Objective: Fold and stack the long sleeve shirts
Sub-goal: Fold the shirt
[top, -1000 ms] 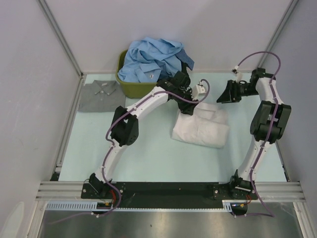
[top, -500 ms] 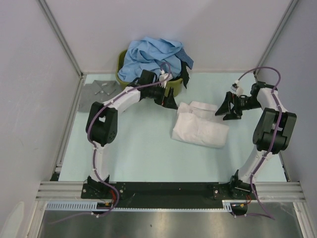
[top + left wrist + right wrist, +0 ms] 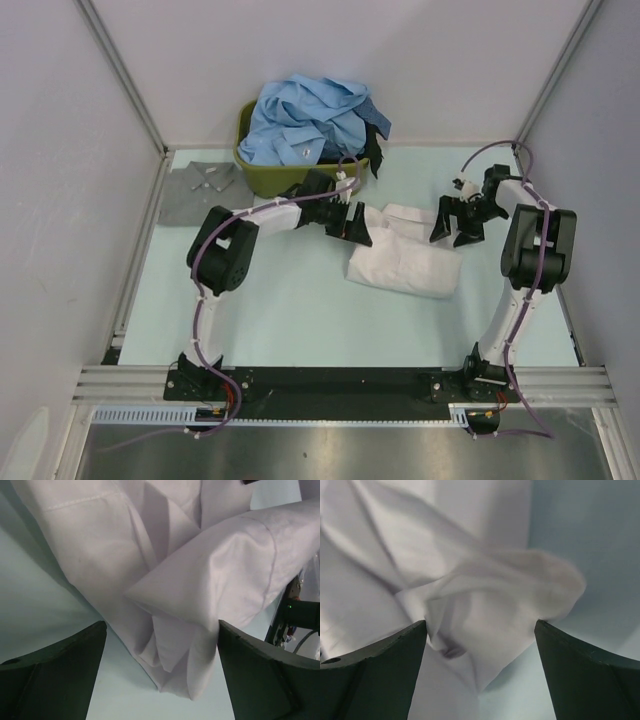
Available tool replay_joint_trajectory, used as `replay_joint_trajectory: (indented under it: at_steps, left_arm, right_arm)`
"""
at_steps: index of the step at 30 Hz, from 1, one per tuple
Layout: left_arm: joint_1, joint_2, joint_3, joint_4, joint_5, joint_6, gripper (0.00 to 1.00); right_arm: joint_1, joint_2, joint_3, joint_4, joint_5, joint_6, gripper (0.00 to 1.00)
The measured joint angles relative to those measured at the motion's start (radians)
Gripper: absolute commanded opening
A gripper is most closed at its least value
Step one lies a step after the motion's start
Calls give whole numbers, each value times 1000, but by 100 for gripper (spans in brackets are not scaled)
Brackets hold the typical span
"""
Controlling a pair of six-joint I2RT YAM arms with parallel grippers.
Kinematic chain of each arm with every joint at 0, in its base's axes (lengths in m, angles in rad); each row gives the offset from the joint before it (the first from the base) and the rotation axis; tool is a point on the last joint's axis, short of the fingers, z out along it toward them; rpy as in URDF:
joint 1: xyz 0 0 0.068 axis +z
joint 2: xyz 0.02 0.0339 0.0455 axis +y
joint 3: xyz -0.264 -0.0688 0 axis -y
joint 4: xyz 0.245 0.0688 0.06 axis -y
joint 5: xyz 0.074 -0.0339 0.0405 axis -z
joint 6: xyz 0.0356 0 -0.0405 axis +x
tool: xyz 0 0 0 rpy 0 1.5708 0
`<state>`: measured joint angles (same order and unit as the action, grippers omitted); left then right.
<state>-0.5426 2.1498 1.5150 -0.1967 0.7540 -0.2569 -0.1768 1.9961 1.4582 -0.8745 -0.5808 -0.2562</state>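
Observed: the white shirt lies folded on the table, right of centre, in the same place as a second ago. The left gripper, which a second ago was over the shirt's far end and then swung to the front of the olive tub, now sits low at the shirt's far left corner. Its jaws stand wide apart, with cloth between them but not clamped. The right gripper has come nearer and lower, to the shirt's far right edge. It is likewise spread wide, with loose cloth between the jaws and nothing held. The light blue shirts are heaped in the tub, the dark shirt hangs at its right side, and the grey shirt lies flat at far left.
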Motion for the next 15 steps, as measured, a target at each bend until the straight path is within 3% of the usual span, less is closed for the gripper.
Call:
replay_joint_trajectory:
  at_steps: [4, 6, 7, 9, 10, 11, 12, 15]
  left_arm:
    - [-5, 58, 19, 36, -28, -29, 69]
    - [-8, 81, 33, 51, -20, -46, 60]
    - [-8, 87, 39, 56, -21, -51, 45]
    - [-9, 101, 43, 68, -17, -68, 30]
    - [-10, 106, 42, 74, -13, -80, 14]
    - [-11, 108, 37, 85, -7, -91, 5]
    - [-11, 108, 26, 98, 0, -105, 0]
    - [-12, 93, -45, 150, 21, -132, 0]
  right_arm:
    - [16, 59, 44, 43, 48, 19, 92]
    - [23, 74, 64, 47, 54, 29, 83]
    - [24, 78, 68, 47, 57, 31, 79]
    - [24, 86, 74, 49, 62, 35, 65]
    - [24, 89, 74, 54, 61, 36, 60]
    - [24, 95, 75, 62, 53, 38, 52]
    - [24, 99, 74, 72, 41, 40, 49]
    - [38, 105, 55, 108, -4, 42, 42]
